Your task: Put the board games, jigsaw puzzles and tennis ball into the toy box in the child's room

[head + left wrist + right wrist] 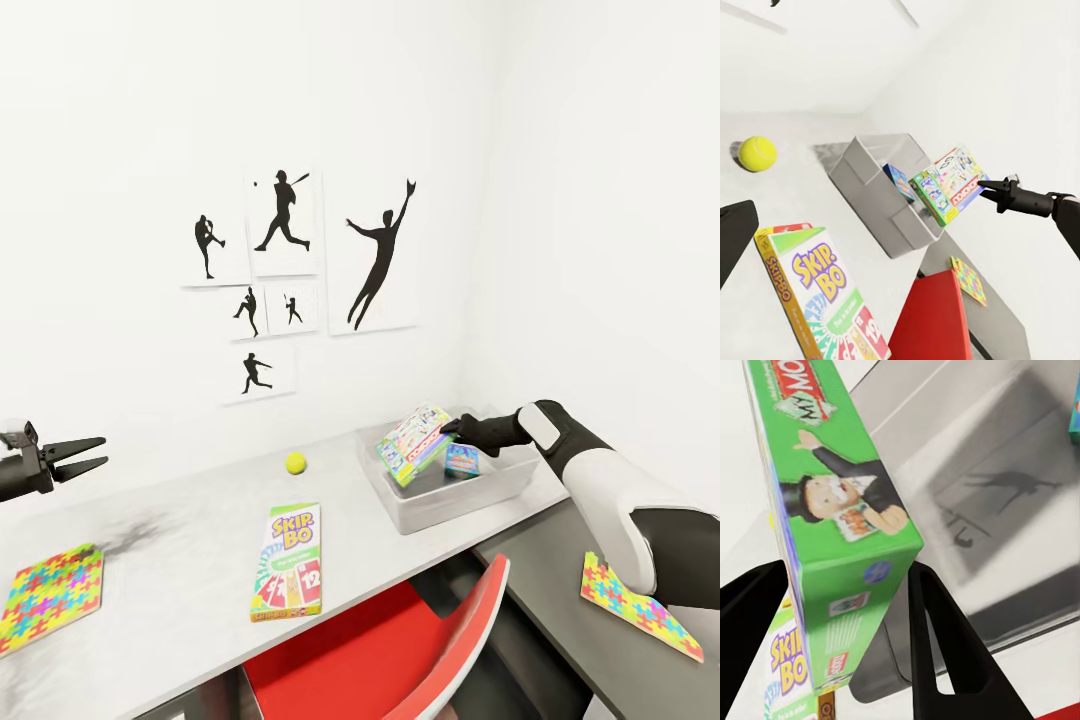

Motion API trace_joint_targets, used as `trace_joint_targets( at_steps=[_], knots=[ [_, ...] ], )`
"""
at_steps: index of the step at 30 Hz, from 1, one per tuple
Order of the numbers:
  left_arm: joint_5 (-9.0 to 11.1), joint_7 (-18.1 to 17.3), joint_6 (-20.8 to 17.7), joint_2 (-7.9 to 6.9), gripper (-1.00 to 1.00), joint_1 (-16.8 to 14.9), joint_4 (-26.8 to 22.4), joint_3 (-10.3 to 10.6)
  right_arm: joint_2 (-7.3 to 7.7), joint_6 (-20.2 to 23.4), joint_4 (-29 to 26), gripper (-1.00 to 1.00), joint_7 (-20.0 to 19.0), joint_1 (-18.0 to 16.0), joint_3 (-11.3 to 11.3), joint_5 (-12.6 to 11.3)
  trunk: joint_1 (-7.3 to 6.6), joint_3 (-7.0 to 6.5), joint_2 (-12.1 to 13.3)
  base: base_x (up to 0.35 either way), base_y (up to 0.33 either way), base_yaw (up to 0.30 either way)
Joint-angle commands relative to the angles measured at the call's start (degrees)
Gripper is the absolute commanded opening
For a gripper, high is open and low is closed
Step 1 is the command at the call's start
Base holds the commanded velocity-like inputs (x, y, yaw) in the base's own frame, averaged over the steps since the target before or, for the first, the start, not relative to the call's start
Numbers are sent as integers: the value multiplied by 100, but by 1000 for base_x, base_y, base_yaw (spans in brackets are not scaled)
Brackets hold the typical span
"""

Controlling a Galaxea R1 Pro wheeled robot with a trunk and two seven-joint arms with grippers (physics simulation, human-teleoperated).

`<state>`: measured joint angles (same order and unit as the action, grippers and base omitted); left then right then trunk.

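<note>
Overhead, black right gripper (452, 430) clamps white-and-green Monopoly game box (415, 443), tilted above shallow light-grey toy bin (420, 512), small blue game box (462, 460) half hidden inside, left gripper (85, 455) spread wide, empty.

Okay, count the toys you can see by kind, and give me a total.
Board games: 3 — Skip-Bo, Monopoly, blue one
Jigsaws: 2 — left, right
Tennis ball: 1
Total: 6

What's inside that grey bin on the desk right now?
In the toy box a small blue board game leans against its wall. The right gripper holds the Monopoly box tilted over the rim. The floor beneath that box is hidden.
</note>
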<state>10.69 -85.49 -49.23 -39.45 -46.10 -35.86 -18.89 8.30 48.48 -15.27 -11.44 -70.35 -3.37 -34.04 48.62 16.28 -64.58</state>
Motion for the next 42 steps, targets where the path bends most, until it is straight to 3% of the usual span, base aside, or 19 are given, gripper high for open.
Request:
trace_joint_targets(
  at_steps=[1,9,23,28,42],
  knots=[
    [-1,-20,-60,-1,100,-4,0,-1,5,10,-2,-100,-52,-5,-32,29,0,8,-5,0,0,0],
    [1,-20,-60,-1,100,-4,0,-1,5,12,-1,-100,-222,-5,-32,29,132,115,-246,0,0,0],
    [3,-20,-60,-1,100,-4,0,-1,5,17,5,-100,-385,-5,-32,29,132,115,-246,0,0,0],
    [3,-20,-60,-1,100,-4,0,-1,3,25,6,-100,-385,-5,-40,28,242,205,-446,0,0,0],
    [3,-20,-60,-1,100,-4,0,-1,-4,29,7,-100,-386,-5,-41,28,286,241,-526,0,0,0]
  ],
)
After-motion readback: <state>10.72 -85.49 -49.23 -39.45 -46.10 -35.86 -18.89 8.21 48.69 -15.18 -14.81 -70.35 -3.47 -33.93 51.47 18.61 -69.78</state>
